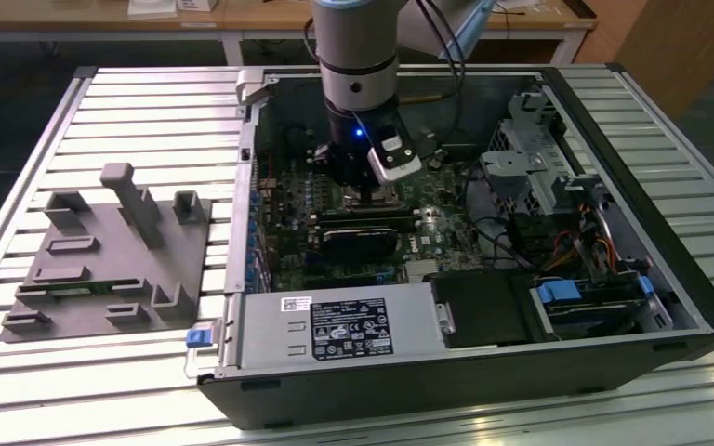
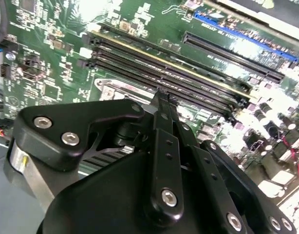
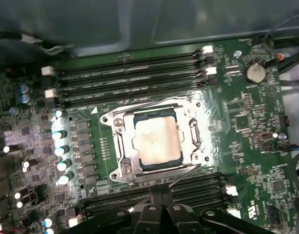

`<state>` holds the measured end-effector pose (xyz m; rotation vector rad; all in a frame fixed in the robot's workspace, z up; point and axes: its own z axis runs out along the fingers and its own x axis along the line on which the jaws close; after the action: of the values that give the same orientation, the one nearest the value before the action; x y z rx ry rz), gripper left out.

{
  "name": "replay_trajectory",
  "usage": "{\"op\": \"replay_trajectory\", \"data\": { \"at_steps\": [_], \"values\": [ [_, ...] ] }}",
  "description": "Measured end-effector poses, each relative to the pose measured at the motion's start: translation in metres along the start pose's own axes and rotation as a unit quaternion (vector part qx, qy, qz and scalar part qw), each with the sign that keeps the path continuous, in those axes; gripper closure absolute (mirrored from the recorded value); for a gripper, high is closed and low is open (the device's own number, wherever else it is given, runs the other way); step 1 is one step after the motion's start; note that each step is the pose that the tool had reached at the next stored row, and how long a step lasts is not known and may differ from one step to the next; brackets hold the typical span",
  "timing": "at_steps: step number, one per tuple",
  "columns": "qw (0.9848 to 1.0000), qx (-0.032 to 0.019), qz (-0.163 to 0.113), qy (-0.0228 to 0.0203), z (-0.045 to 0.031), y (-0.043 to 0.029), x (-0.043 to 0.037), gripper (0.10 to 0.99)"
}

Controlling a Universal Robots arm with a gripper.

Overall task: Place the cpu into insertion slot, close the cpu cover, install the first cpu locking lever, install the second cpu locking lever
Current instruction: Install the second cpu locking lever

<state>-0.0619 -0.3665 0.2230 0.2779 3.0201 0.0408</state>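
Observation:
In the first wrist view the cpu, a pale silver square chip, lies flat in the insertion slot of the green motherboard. The cpu cover, a silvery frame, lies down around the chip. One thin wire locking lever runs along the side by the memory slots. A second lever slants up at the side nearest my fingers. My gripper hovers just beside that edge of the socket with its black fingers pressed together; whether they pinch the lever is unclear. In the exterior view the gripper is low inside the case.
The open computer case lies on a slatted metal table. Long black memory slots flank the socket. A black card, the power supply and a drive cage surround the work area. A grey fixture sits at the exterior view's left.

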Motion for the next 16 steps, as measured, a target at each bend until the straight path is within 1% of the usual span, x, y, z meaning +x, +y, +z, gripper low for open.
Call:
{"op": "replay_trajectory", "data": {
  "at_steps": [3,6,13,16],
  "values": [
    [1.0,-0.0021,-0.005,0.0005,0.001,-0.0031,0.0032,0.98],
    [0.9999,-0.007,-0.01,0.0014,0.0019,-0.0056,0.0059,0.98],
    [0.9996,-0.022,-0.017,0.0043,0.0036,-0.0112,0.0113,0.98],
    [0.9993,-0.0294,-0.021,0.0057,0.0043,-0.0134,0.0135,0.98]
  ]
}}
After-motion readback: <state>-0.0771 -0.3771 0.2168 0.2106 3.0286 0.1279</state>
